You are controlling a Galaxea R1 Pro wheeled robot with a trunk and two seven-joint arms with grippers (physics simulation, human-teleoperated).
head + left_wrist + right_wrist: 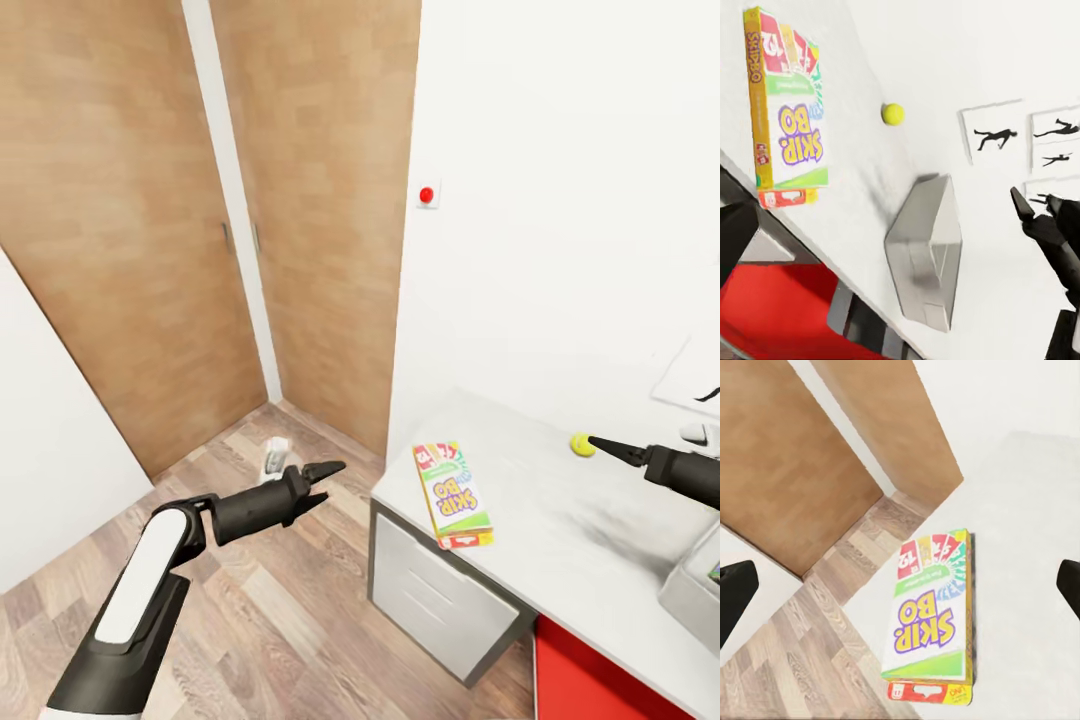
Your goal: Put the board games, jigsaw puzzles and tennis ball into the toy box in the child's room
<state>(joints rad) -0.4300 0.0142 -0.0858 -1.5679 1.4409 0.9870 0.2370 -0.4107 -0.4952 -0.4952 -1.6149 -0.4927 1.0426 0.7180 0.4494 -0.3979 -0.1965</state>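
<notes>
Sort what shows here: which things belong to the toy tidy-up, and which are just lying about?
Part of the job:
- Skip-Bo board game, flat near the table edge
- tennis ball, by the right gripper
- toy box

Lying about:
- wall pictures
- red wall button
- wooden doors

Board game (453, 495) on the table (560, 520): cover reads "SKIP BO" in large yellow letters outlined in purple, "SKIP-BO" on the yellow side edge. A red card in the printed fan at the cover's 12 o'clock end shows "12". Smaller print unreadable.
</notes>
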